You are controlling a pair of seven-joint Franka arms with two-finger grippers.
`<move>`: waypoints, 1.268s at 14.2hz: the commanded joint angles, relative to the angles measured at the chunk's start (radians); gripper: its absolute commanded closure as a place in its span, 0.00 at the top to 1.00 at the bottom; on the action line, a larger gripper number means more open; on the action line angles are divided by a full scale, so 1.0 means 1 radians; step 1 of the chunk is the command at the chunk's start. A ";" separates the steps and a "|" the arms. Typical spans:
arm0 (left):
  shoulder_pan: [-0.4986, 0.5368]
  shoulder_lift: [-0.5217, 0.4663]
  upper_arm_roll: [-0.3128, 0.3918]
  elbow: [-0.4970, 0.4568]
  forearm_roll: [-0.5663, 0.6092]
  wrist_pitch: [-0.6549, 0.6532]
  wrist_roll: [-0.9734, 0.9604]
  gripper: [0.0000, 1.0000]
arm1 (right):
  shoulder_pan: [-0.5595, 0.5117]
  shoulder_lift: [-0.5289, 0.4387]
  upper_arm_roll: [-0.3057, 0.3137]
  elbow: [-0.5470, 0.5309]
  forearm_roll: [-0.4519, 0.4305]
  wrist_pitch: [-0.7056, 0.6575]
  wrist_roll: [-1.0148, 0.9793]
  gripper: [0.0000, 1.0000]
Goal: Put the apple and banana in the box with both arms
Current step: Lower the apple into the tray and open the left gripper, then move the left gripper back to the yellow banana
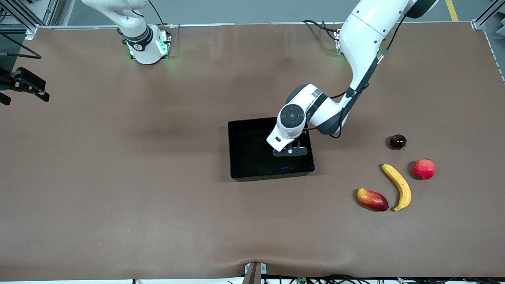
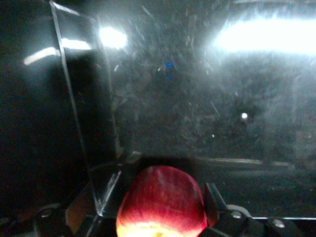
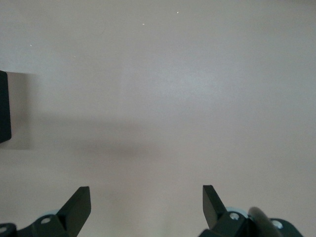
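From my station the brown tabletop (image 1: 118, 189) filled the front view. On it sat the black box (image 1: 240, 157), and the left arm (image 1: 363, 43) reached down into it, its wrist covering the left claw (image 1: 290, 151) so that I saw only a dark bar there. The left wrist view gave what the front one hid: the left claw (image 2: 163, 207) was open around the apple (image 2: 162, 202), red with a yellowish underside, seen against the scratched, glare-streaked box floor (image 2: 197, 98) close to a glossy wall. Only the upper part of the apple showed; the rest was cut off at the picture's edge.

The right arm (image 1: 134, 27) waited at its base, and its claw showed at the left edge of the front view. The right wrist view showed the right claw (image 3: 146, 205) spread wide over bare tabletop (image 3: 173, 74), holding nothing, with a black corner (image 3: 4, 106) at the picture's edge that I could not identify.

Well away from the left claw, toward the left arm's end, lay the banana (image 1: 399, 187). Just beside it were a red-yellow mango-like fruit (image 1: 372, 199), a pinkish-red round fruit (image 1: 424, 169), and a small dark round fruit (image 1: 397, 141).
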 commanded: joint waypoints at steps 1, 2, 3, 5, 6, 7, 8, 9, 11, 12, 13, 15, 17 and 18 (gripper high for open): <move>0.013 -0.058 0.001 0.135 0.021 -0.206 0.007 1.00 | 0.000 0.001 0.005 -0.002 -0.021 -0.001 -0.002 1.00; 0.022 -0.063 0.004 0.218 0.021 -0.291 0.025 1.00 | 0.002 0.001 0.005 -0.002 -0.021 -0.001 -0.002 1.00; 0.047 -0.074 0.006 0.272 0.021 -0.333 0.051 1.00 | 0.004 0.001 0.005 -0.002 -0.021 -0.001 -0.002 1.00; 0.114 -0.123 0.004 0.294 0.011 -0.345 0.105 1.00 | 0.008 0.001 0.005 -0.002 -0.021 -0.002 -0.002 1.00; 0.165 -0.138 -0.002 0.293 0.006 -0.350 0.145 1.00 | 0.008 0.001 0.005 -0.002 -0.021 -0.002 -0.002 1.00; 0.205 -0.149 -0.005 0.291 0.005 -0.368 0.194 1.00 | 0.008 0.001 0.005 -0.002 -0.021 -0.002 -0.002 1.00; 0.235 -0.150 -0.005 0.291 0.005 -0.374 0.229 1.00 | 0.010 0.001 0.005 -0.002 -0.021 -0.002 -0.002 1.00; 0.272 -0.149 -0.005 0.291 0.006 -0.375 0.252 1.00 | 0.010 0.001 0.005 -0.002 -0.021 -0.002 -0.002 1.00; 0.321 -0.137 0.000 0.288 0.020 -0.372 0.272 1.00 | 0.008 0.001 0.005 -0.002 -0.023 -0.002 -0.002 1.00; 0.338 -0.120 0.004 0.288 0.023 -0.359 0.274 1.00 | 0.008 0.001 0.005 -0.002 -0.021 -0.001 -0.002 1.00; 0.354 -0.102 0.006 0.289 0.040 -0.341 0.274 1.00 | 0.008 0.001 0.005 -0.002 -0.021 -0.002 0.000 1.00; 0.404 -0.066 0.004 0.289 0.066 -0.286 0.279 1.00 | 0.007 0.001 0.005 -0.003 -0.021 -0.004 0.006 1.00; 0.426 -0.032 0.007 0.296 0.063 -0.255 0.327 1.00 | 0.011 0.001 0.005 -0.003 -0.021 -0.005 0.047 1.00; 0.444 -0.022 0.011 0.296 0.069 -0.220 0.351 1.00 | 0.028 0.001 0.005 -0.003 -0.021 -0.007 0.106 1.00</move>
